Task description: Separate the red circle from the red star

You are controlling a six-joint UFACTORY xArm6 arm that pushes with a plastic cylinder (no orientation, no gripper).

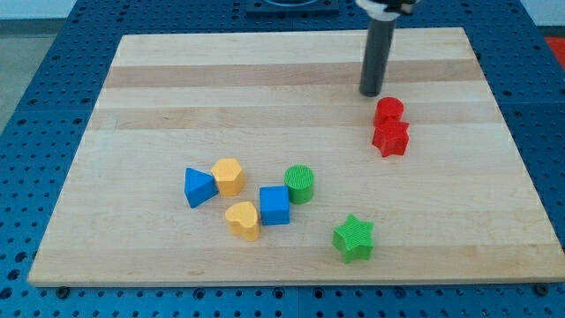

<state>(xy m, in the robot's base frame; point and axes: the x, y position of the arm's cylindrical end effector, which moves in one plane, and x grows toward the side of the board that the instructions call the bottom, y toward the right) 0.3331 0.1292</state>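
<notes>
The red circle (388,110) sits on the wooden board at the view's right, touching the red star (391,138) just below it. My tip (370,93) is down on the board just above and to the left of the red circle, a small gap away from it. The dark rod rises from there to the view's top edge.
A cluster lies at the board's lower middle: a blue triangle (199,187), a yellow hexagon (229,176), a yellow heart (243,220), a blue cube (274,205) and a green circle (300,184). A green star (354,238) lies lower right of them. The board's right edge (516,159) is well away from the red blocks.
</notes>
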